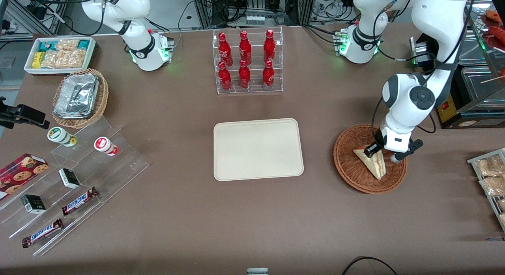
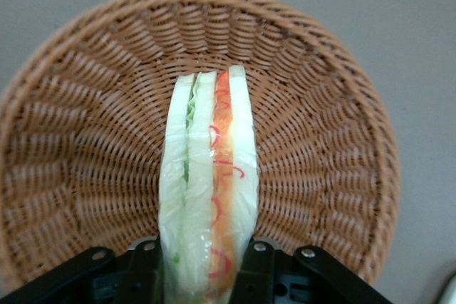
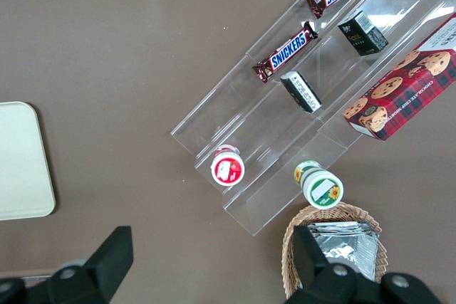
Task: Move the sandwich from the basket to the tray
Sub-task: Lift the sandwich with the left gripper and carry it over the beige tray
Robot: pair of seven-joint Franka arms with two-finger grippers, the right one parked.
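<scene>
The sandwich [image 1: 372,161] lies in the basket [image 1: 347,164], toward the working arm's end of the table, and my gripper [image 1: 383,152] is down on it. In the wrist view its filling edge faces my camera, with green lettuce on one side and a red-orange layer on the other, and the wedge [image 2: 207,183] stands between my two black fingers [image 2: 144,268]. My jaws are closed onto the bread, one finger pressed against each outer slice. The wedge has one corner under my fingers and its tip pointing toward the front camera, still within the woven rim [image 2: 342,90].

Sweeping the front view from its left edge, I see a white bin of snack packets [image 1: 60,54], a tan wicker basket with foil [image 1: 80,98], and a clear stepped display [image 1: 75,184] holding two candy bars [image 1: 79,200], small dark boxes and two capped cups. At mid-table sits the tray [image 1: 258,148], flat and bare, with a clear rack of red bottles [image 1: 247,62] farther from the front camera. Then comes the basket with me over it, well apart from the tray.
</scene>
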